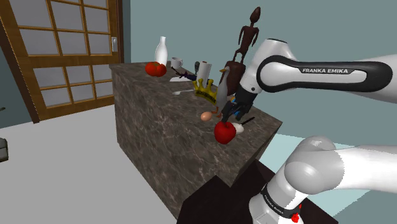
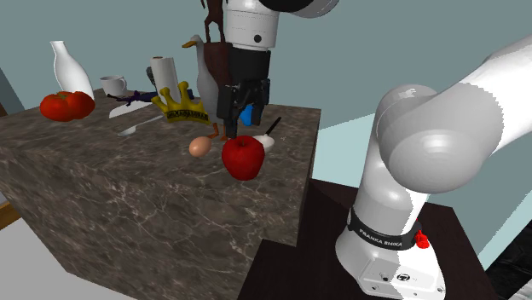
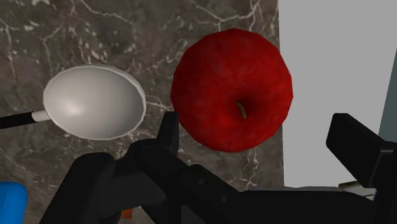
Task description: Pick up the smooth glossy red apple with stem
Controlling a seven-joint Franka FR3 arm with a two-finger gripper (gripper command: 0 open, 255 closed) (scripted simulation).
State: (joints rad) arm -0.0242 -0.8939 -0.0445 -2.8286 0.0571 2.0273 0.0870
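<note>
While the gripper (image 2: 243,111) is hovering with fingers spread apart, clasping nothing, one red apple (image 3: 232,89) is sitting below them, stem up, at the marble counter's (image 2: 128,213) edge nearest the stand. One white spoon (image 3: 95,102) is lying just beside the apple, one brown egg (image 2: 199,147) near it. Farther back, one gold crown (image 2: 181,104), one goose figure (image 2: 205,64), one mug (image 2: 113,85), one white vase (image 2: 70,66) and one tomato (image 2: 66,105) are standing close together.

Dark marble counter (image 1: 159,121), wooden glazed door (image 1: 60,51), teal walls (image 1: 184,25), pale floor (image 1: 63,172).
</note>
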